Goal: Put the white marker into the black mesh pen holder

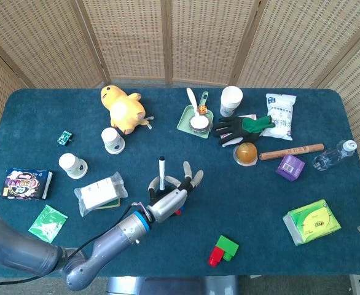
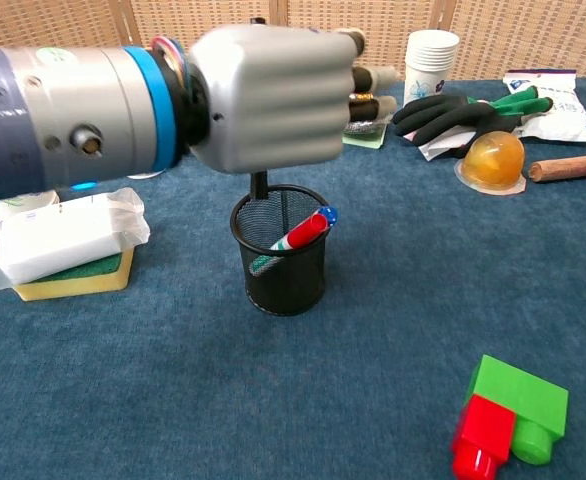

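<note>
White marker (image 1: 162,173) upright in left robot hand (image 1: 169,200), above black mesh pen holder (image 2: 280,268)

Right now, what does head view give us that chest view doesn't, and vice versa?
Only head view: the white marker body upright above the left hand, plus the yellow plush duck and the green tissue pack.
Only chest view: the black mesh pen holder wall, with the marker's dark tip just behind its rim.
Both: the left hand over the holder, the red and blue pens inside, and the red and green blocks.
</note>
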Robot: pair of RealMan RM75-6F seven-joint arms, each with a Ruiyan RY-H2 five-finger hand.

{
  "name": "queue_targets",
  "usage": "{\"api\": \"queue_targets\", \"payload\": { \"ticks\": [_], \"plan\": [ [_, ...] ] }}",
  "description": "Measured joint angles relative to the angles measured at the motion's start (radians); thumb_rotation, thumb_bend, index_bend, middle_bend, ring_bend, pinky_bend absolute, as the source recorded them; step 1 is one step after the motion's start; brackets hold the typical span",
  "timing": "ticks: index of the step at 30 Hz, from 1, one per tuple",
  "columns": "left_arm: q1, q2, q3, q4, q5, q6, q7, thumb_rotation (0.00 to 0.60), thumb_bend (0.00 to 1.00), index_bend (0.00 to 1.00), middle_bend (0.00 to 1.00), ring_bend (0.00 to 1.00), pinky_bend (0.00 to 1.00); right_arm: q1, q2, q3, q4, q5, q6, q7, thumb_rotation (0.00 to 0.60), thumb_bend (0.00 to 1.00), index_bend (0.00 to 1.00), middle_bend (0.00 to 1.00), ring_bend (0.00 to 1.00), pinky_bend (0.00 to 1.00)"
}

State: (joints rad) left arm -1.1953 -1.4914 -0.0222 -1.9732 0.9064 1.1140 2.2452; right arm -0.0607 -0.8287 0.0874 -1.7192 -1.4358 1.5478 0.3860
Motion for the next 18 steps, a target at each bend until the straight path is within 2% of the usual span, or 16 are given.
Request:
{"api": "queue_targets", "payload": {
  "ticks": [3, 8, 14, 18],
  "plan": [
    [-0.014, -0.028, 0.027, 0.018, 0.027, 0.024, 0.004, 0.6, 0.44, 0.53, 0.0, 0.0, 0.25, 0.0, 0.003, 0.001, 0.006, 0.001, -0.002, 0.015, 0.6, 0.0, 0.2, 0.0, 0.0, 0.0],
    [-0.03, -0.063, 0.052, 0.036, 0.051, 0.07, 0.002, 0.6, 0.44, 0.31, 0.0, 0.0, 0.25, 0.0, 0.004, 0.001, 0.009, 0.001, -0.004, 0.018, 0.6, 0.0, 0.2, 0.0, 0.0, 0.0],
    [-0.038, -0.065, 0.073, 0.03, 0.055, 0.11, -0.009, 0.6, 0.44, 0.2, 0.0, 0.0, 0.25, 0.0, 0.003, 0.0, 0.007, -0.001, -0.005, 0.015, 0.6, 0.0, 0.21, 0.0, 0.0, 0.0],
    [-0.037, -0.059, 0.078, 0.02, 0.064, 0.119, -0.041, 0.6, 0.44, 0.16, 0.0, 0.0, 0.25, 0.0, 0.003, 0.0, 0.007, -0.002, -0.004, 0.015, 0.6, 0.0, 0.21, 0.0, 0.0, 0.0]
  ]
}}
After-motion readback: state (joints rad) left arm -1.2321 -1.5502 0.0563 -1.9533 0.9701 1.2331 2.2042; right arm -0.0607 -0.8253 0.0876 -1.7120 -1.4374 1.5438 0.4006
